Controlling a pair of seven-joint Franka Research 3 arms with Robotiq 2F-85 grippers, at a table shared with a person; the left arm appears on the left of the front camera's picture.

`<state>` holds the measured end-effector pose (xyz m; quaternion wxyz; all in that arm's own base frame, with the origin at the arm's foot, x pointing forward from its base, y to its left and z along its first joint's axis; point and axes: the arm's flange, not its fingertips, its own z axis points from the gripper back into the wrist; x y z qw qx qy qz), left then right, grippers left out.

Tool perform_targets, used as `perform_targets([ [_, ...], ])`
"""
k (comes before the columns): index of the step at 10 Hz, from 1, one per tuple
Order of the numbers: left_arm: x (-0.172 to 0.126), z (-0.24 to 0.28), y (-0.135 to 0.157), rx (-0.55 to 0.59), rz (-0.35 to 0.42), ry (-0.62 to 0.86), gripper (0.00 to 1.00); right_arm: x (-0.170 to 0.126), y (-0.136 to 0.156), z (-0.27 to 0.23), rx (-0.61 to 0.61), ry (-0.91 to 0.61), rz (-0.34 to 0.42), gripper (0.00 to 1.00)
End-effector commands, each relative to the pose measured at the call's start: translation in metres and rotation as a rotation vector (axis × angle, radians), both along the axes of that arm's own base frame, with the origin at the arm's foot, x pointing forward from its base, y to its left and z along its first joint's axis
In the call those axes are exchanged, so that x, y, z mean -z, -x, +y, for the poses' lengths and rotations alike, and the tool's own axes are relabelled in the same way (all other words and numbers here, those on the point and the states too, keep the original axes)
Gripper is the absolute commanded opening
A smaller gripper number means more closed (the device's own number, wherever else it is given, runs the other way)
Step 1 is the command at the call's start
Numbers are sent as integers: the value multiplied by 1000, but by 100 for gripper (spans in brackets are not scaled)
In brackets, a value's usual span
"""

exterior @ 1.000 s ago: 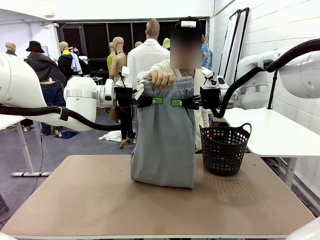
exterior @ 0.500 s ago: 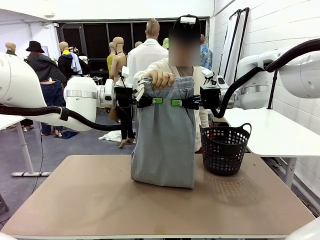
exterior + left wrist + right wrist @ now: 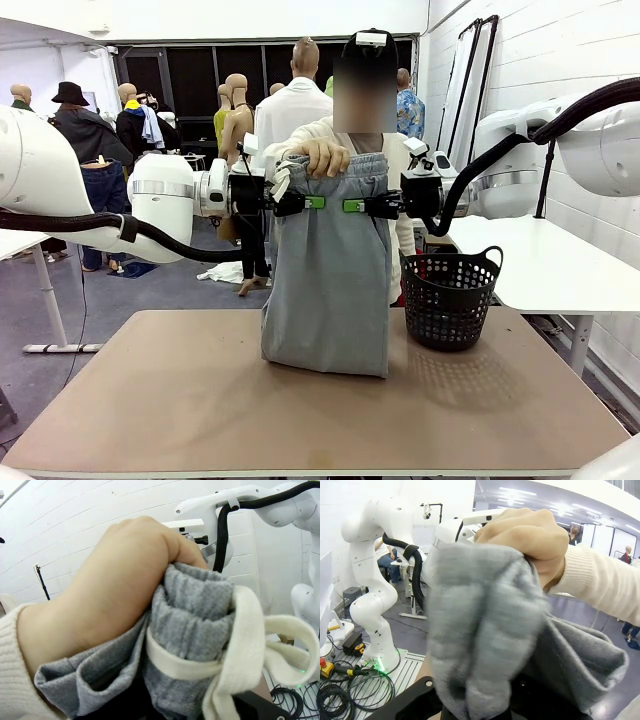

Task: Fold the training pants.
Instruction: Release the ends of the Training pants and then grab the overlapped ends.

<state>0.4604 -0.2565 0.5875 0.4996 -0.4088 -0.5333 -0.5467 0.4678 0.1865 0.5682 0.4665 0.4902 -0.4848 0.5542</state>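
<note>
No shift is noted since the earlier frames. The training pants (image 3: 328, 290) are held up as before over the far middle of the worktop (image 3: 200, 400), with their lower end resting on it. The left hand (image 3: 312, 202) and the right hand (image 3: 356, 205) are pinched shut on the cloth just under the waistband, one from each side. The waistband is gripped from above by the person's fist (image 3: 322, 155). A white drawstring (image 3: 250, 645) is tied at the waistband. A black basket (image 3: 450, 300) stands just beside the pants, toward the far right corner.
</note>
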Motion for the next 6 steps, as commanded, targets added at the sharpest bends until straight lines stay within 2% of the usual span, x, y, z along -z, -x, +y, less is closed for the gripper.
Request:
perform_targets([
  [1, 0, 6, 4, -3, 30, -9, 47, 0, 2, -4, 7, 5, 40, 42],
  [3, -1, 10, 3, -5, 42, -9, 87, 2, 1, -7, 17, 11, 51, 81],
  [4, -1, 11, 3, -7, 47, -11, 100, 3, 2, -10, 26, 14, 59, 100],
  [6, -1, 18, 5, -15, 60, -7, 100, 3, 4, -16, 41, 28, 72, 100],
])
